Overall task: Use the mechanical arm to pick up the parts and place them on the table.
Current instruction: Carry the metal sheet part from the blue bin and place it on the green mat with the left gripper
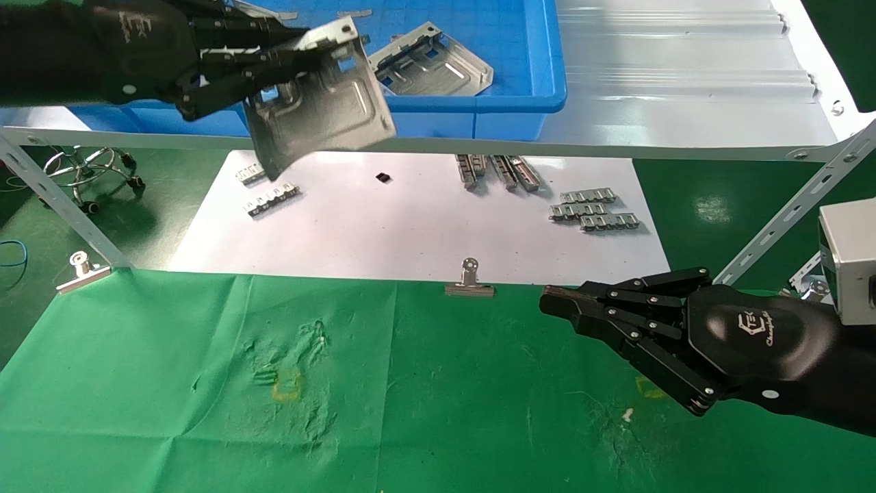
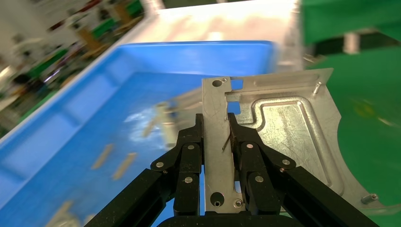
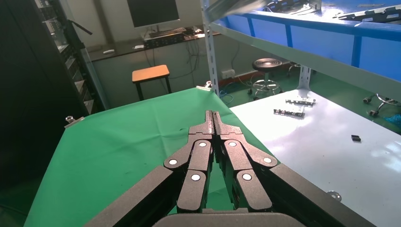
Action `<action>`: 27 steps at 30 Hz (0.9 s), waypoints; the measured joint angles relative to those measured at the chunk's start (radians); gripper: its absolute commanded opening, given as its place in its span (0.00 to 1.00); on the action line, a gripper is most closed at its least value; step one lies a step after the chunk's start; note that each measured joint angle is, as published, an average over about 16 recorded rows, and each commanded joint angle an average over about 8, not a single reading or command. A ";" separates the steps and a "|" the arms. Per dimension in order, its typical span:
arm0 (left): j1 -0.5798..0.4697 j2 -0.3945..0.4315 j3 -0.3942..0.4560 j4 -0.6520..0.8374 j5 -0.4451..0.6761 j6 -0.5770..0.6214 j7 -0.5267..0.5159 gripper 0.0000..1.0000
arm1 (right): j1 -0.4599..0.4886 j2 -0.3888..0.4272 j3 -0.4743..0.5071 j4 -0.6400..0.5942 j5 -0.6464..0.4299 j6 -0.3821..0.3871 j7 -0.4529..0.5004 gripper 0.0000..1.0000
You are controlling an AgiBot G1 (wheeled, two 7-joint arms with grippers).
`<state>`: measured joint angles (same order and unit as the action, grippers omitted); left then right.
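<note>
My left gripper (image 1: 291,51) is shut on a silver stamped plate (image 1: 321,103) and holds it in the air over the front edge of the blue bin (image 1: 520,75), above the grey shelf. In the left wrist view the black fingers (image 2: 191,151) clamp the plate's (image 2: 283,127) narrow flange. A second plate (image 1: 431,65) lies inside the bin. The green cloth table (image 1: 410,411) lies below, with a faint yellow mark (image 1: 287,387). My right gripper (image 1: 554,301) is shut and empty, low over the table's right side; it also shows in the right wrist view (image 3: 213,116).
A white sheet (image 1: 410,226) behind the table carries small toothed strips (image 1: 592,209) and a black bit (image 1: 383,177). Binder clips (image 1: 469,281) hold the cloth's far edge. The grey shelf (image 1: 684,103) with slanted braces (image 1: 787,212) spans the back. A stool base (image 1: 89,171) stands far left.
</note>
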<state>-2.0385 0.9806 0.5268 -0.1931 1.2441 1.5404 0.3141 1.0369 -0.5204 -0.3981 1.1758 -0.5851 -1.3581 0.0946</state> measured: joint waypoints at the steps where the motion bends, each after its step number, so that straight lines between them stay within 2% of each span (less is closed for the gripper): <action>1: 0.011 -0.009 0.005 -0.016 -0.005 0.016 0.014 0.00 | 0.000 0.000 0.000 0.000 0.000 0.000 0.000 0.00; 9: 0.138 -0.097 0.086 -0.217 -0.090 0.065 0.080 0.00 | 0.000 0.000 0.000 0.000 0.000 0.000 0.000 0.00; 17: 0.274 -0.193 0.237 -0.439 -0.181 0.060 0.083 0.00 | 0.000 0.000 0.000 0.000 0.000 0.000 0.000 0.00; 22: 0.319 -0.222 0.335 -0.486 -0.201 0.053 0.090 0.00 | 0.000 0.000 0.000 0.000 0.000 0.000 0.000 0.00; 27: 0.334 -0.219 0.414 -0.453 -0.184 0.041 0.121 0.00 | 0.000 0.000 0.000 0.000 0.000 0.000 0.000 0.00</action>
<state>-1.7048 0.7617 0.9404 -0.6462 1.0596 1.5812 0.4353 1.0369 -0.5204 -0.3981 1.1758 -0.5851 -1.3581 0.0946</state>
